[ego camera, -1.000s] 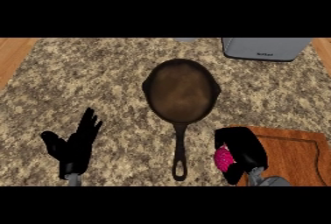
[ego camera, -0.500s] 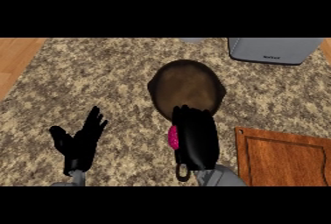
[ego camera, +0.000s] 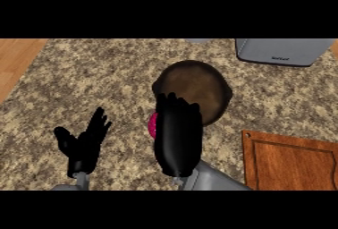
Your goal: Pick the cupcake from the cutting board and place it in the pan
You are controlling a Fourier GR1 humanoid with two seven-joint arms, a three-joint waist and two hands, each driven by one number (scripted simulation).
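The dark round pan (ego camera: 198, 85) lies on the speckled counter at the view's middle; my right hand (ego camera: 177, 134) hangs over its near rim and hides the handle. That hand is curled round the cupcake (ego camera: 152, 125), of which only a pink sliver shows at the hand's left edge. The wooden cutting board (ego camera: 290, 159) lies at the lower right with nothing on its visible part. My left hand (ego camera: 82, 143) rests open at the lower left, fingers up.
A grey appliance (ego camera: 284, 50) stands at the back right of the counter. A strip of wooden surface (ego camera: 16, 58) runs along the far left edge.
My right hand has carried the cupcake from the cutting board leftward and forward, to the pan's near rim. The left hand has stayed in place.
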